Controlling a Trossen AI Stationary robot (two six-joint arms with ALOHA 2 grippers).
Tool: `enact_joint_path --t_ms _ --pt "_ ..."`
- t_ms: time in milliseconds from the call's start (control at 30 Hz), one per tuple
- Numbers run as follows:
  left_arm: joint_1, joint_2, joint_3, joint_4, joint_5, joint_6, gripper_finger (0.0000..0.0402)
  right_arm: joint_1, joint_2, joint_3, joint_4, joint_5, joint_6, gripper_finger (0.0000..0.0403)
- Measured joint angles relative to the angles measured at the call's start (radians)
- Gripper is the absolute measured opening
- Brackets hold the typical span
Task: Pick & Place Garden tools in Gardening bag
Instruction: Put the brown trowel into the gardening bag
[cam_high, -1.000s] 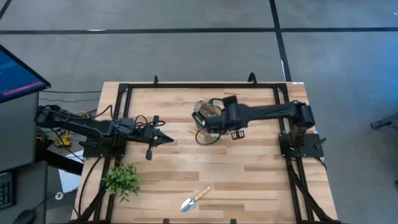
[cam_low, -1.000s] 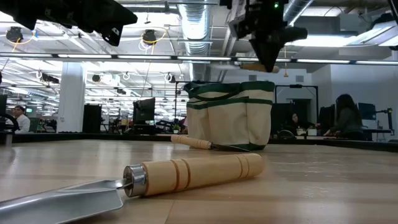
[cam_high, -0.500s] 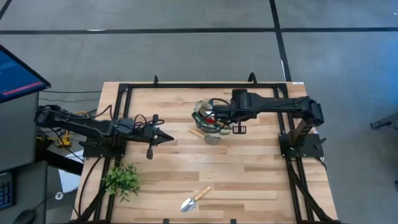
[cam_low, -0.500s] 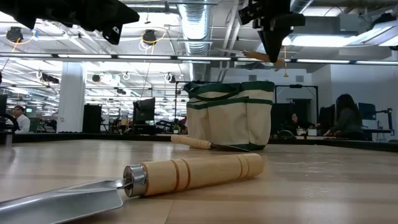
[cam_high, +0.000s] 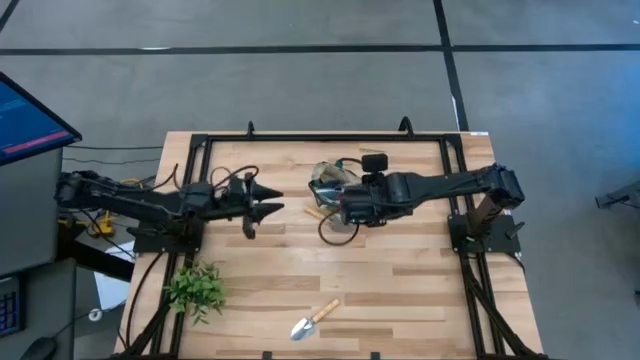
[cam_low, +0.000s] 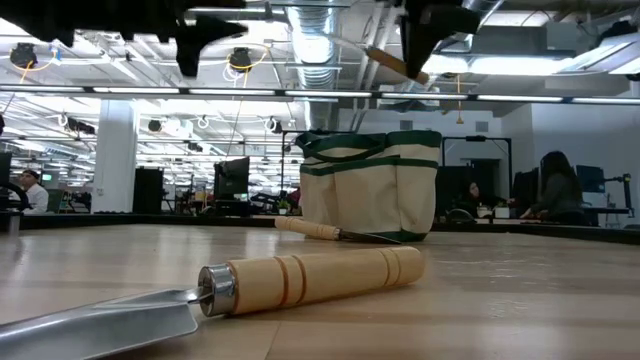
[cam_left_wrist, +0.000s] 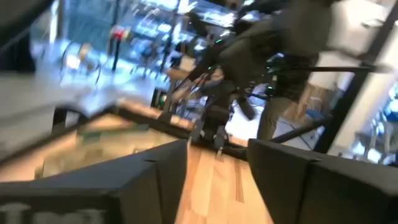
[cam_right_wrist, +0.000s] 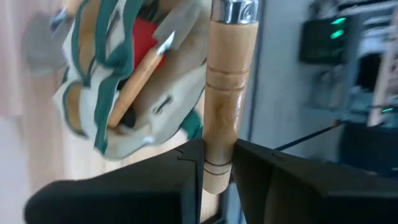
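Fabric first: the small round beige gardening bag with dark green trim (cam_high: 330, 183) stands upright near the far middle of the light wooden slatted table (cam_high: 400, 280), its green handles looped above the rim. In the right wrist view the bag's mouth (cam_right_wrist: 124, 93) gapes toward the camera and holds a red tool part (cam_right_wrist: 144, 37) with a light wooden handle (cam_right_wrist: 134, 84) leaning across it; what else lies inside cannot be told.

On the left, the left gripper (cam_high: 272, 209) hangs above the table, well apart from the bag, pointing toward it on an arm stretched nearly level. Its two dark fingers (cam_left_wrist: 124, 186) stand apart with nothing between them.

A leafy green plant (cam_high: 196, 289) sits at the near left corner. A silver-headed trowel with a pale wooden handle (cam_high: 314, 319) lies flat near the front edge, well apart from both arms. Another wooden-handled tool (cam_low: 335, 231) lies on the table just in front of the bag.

To the right, the right gripper (cam_high: 345, 203) hovers at the bag's near side, raised above its rim. Its fingers are clamped on the light wooden handle of a metal-collared tool (cam_right_wrist: 225, 93), held tilted in the air (cam_low: 395, 63).
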Motion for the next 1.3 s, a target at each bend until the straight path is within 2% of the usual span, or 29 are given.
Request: enact_joint_path --t_ms 167,300,433,833,1300 --pt "0.017 0.178 0.067 0.103 0.037 -0.088 0.0191 0.036 0.039 -0.001 0.011 0.084 -0.01 0.005" --pt "0.015 0.282 0.167 0.161 0.144 -0.088 0.019 0.043 0.076 -0.001 -0.018 0.111 0.006 0.005" --pt "0.026 0.35 0.213 0.154 0.15 -0.088 0.0182 0.053 0.108 -0.002 -0.047 0.144 0.025 0.005" --pt "0.066 0.48 0.218 0.149 0.134 -0.138 0.0175 0.079 0.119 -0.002 -0.058 0.129 0.021 0.0048" --pt "0.112 0.472 0.218 0.141 0.142 -0.137 0.0172 0.093 0.118 0.0 -0.062 0.03 0.031 0.0048"
